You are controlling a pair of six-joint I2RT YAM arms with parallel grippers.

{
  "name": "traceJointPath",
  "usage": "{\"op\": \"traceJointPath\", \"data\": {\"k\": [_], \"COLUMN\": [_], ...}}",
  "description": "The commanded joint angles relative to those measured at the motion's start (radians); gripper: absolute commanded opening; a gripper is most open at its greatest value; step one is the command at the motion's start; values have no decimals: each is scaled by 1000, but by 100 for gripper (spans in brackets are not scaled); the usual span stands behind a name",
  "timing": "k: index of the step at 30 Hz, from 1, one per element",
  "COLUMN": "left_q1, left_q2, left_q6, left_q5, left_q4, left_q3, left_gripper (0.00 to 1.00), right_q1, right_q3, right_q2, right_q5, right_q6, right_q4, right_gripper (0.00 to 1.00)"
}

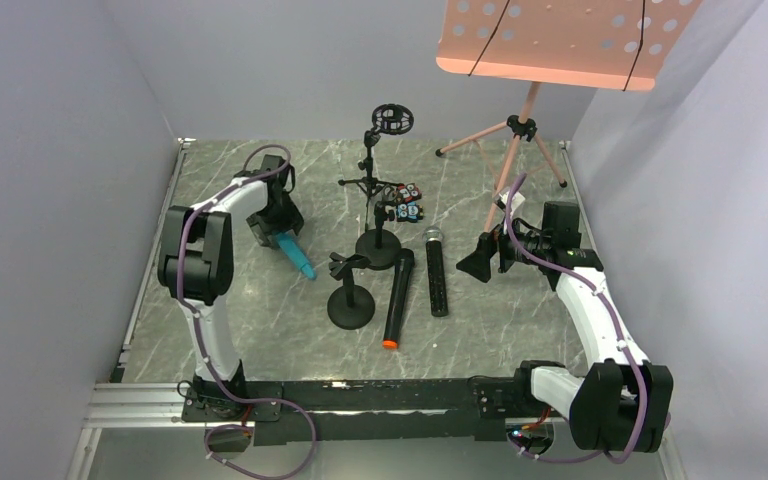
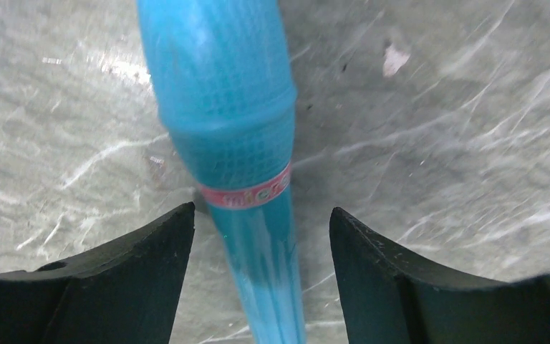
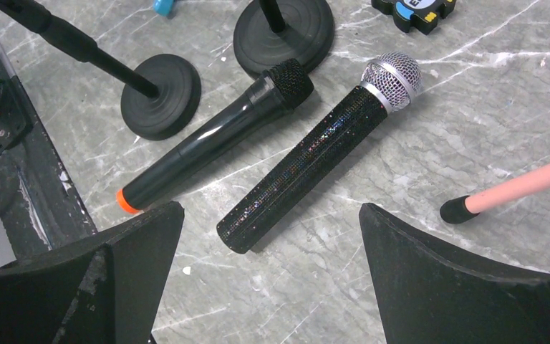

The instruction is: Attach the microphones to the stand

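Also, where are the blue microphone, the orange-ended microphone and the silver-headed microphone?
blue microphone (image 2: 236, 143): left wrist view, mesh head.
orange-ended microphone (image 3: 208, 140): right wrist view, black handle.
silver-headed microphone (image 3: 308, 154): right wrist view, sparkly handle.

Even diffuse light, soft shadows; light blue microphone (image 2: 222, 107) blurred close to lens.

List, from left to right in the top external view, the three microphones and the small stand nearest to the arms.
light blue plastic microphone → short black round-based stand → all-black microphone with orange end → black microphone with silver mesh head
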Motion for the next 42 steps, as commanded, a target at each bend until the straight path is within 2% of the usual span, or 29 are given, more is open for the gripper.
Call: {"op": "traceJointPath", "data": {"k": [1, 3, 7, 11, 14, 17, 19, 23, 25, 29, 34, 39, 42], "left_q1": [-3, -2, 2, 11, 11, 17, 31, 44, 45, 45, 37, -44, -125], "left_q2": [48, 69, 98, 97, 108, 112, 87, -53, -176, -412, -668, -878, -966], "left_q6": [18, 25, 14, -9, -10, 11, 28, 112, 174, 349, 510, 637, 687], "left_q5": [-38, -49, -66, -52, -38, -28, -17, -1, 25, 184, 438, 651, 745], "left_q4": [-33, -45, -74, -56, -49, -51, -21, 108, 215, 418, 521, 580, 600], "left_q3": [95, 125, 152, 126, 125, 134, 108, -1, -77, -198, -275, -327, -315], "left_gripper": [73, 70, 68, 57, 52, 36, 16, 0, 0, 0, 0, 0, 0], "right_q1": [6, 6, 5, 6, 6, 6, 6, 6, 6, 6, 6, 6, 8], "right_q3": [36, 37, 37, 40, 39, 43, 44, 43, 46, 49, 93, 301, 459], "right_q2": [-27, -30, -38, -44, -47, -46, -47, -52, -52, -64, -73, -43, 2], "right_q5": [1, 2, 2, 2, 3, 3, 5, 9, 14, 6, -29, -123, -218], "right_q6": [-11, -13, -15, -17, -18, -19, -21, -23, -27, -52, -129, -219, -199], "right_q4": [9, 7, 6, 1, 2, -3, -5, -6, -11, -21, -90, -264, -328], "right_gripper": [100, 100, 100, 100, 100, 100, 100, 100, 100, 100, 100, 100, 100]}}
